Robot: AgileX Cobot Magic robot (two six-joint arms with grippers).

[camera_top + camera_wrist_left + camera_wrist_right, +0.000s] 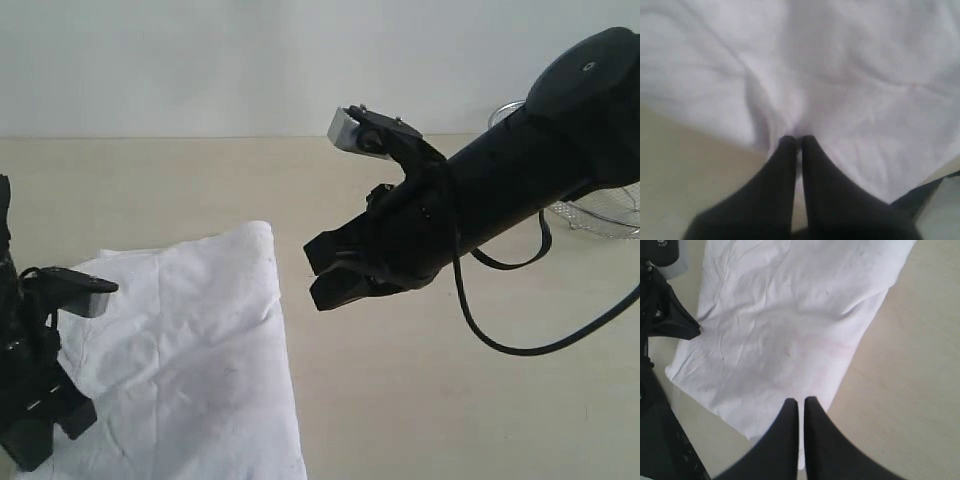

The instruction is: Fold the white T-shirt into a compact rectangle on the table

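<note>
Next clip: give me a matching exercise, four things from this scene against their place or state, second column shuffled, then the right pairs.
Things
1. T-shirt
2. left gripper
3. right gripper
4. wire basket

Place or state
A. shut and empty, in the air beside the cloth
B. far right of the exterior view, partly hidden behind an arm
C. shut on a pucker of cloth
D. lying on the table, left of the exterior view

Pairs: 1-D, 2-C, 3-A, 4-B

text: none legible | white t-shirt (785,340): faint reddish traces on cloth, not readable
</note>
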